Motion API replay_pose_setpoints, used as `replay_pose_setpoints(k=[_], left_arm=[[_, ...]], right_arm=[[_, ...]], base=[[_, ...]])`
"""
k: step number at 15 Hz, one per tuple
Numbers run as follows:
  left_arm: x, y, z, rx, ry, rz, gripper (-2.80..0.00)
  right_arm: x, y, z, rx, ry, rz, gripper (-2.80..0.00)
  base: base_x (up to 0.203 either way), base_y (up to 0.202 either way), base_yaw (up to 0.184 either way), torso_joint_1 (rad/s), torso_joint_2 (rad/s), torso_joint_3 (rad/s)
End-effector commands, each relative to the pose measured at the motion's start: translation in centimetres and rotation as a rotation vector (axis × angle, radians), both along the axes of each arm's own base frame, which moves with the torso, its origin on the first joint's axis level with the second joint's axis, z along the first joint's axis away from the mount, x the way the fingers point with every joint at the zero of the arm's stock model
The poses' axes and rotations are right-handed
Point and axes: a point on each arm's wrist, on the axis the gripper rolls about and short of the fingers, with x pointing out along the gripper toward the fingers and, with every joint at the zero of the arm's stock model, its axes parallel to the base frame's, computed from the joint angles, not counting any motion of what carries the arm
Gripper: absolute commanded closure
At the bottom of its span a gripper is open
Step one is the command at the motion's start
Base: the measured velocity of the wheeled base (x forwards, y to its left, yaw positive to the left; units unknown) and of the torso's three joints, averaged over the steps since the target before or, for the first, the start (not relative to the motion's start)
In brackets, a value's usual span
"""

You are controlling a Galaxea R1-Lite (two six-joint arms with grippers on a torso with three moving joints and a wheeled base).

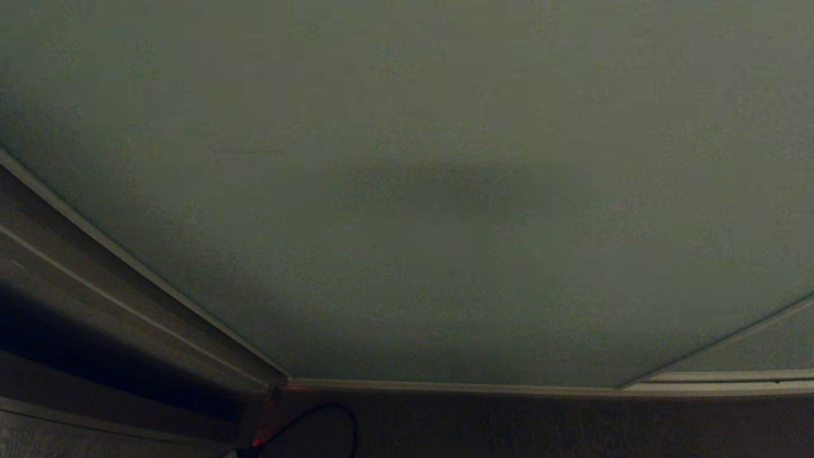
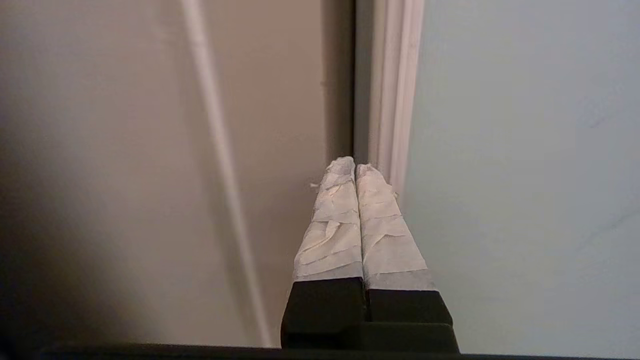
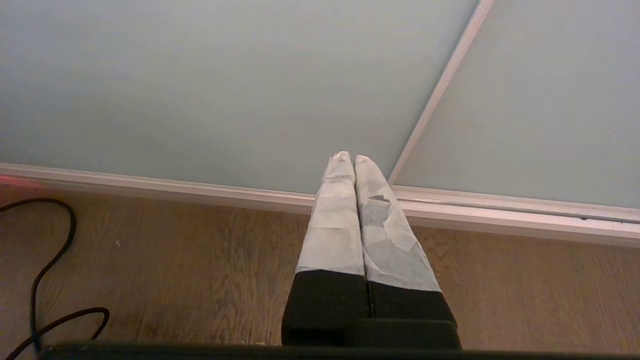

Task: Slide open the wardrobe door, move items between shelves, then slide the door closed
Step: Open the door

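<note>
- You will find no brand, label or writing to read in any view.
- On the left of your head view runs the darker side frame (image 1: pixel 95 280); the sliding wardrobe door (image 1: pixel 407 191) fills nearly all the rest and stands shut, its bottom edge at the floor (image 1: pixel 572 426).
- Neither arm shows in your head view; only the wrist views show the pincers.
- Your left wrist view alone shows the left pincer (image 2: pixel 355 167) up close: its taped fingers (image 2: pixel 335 220) are pressed together with nothing between them, and the tips point at the dark gap between the brownish side frame (image 2: pixel 150 150) and the door's light edge strip (image 2: pixel 395 100). You cannot tell whether the tips touch the strip.
- Your right wrist view alone shows the wood floor (image 3: pixel 200 275) plainly, with a black cable (image 3: pixel 45 270) looping over it and the door's bottom rail (image 3: pixel 200 192) along it.
- The right pincer (image 3: pixel 350 157) hangs low above that floor, fingers together and empty, pointing toward the rail where a thin seam (image 3: pixel 440 90) between two door panels meets it.
</note>
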Motion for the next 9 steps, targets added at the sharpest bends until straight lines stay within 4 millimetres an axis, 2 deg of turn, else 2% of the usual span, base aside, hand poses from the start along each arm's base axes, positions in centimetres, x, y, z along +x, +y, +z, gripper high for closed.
replay_pose_setpoints(k=[1, 9], left_arm=[[1.1, 0.3, 0.3, -0.005, 0.020, -0.009, 0.00], [2.7, 0.7, 1.4, 0.004, 0.027, -0.033, 0.00]], right_arm=[[0.0, 0.0, -0.1, -0.002, 0.005, 0.000, 0.00], [0.0, 0.0, -0.1, -0.001, 0.005, 0.000, 0.00]], base=[[0.000, 0.000, 0.000, 0.000, 0.00, 0.000], [0.000, 0.000, 0.000, 0.000, 0.00, 0.000]])
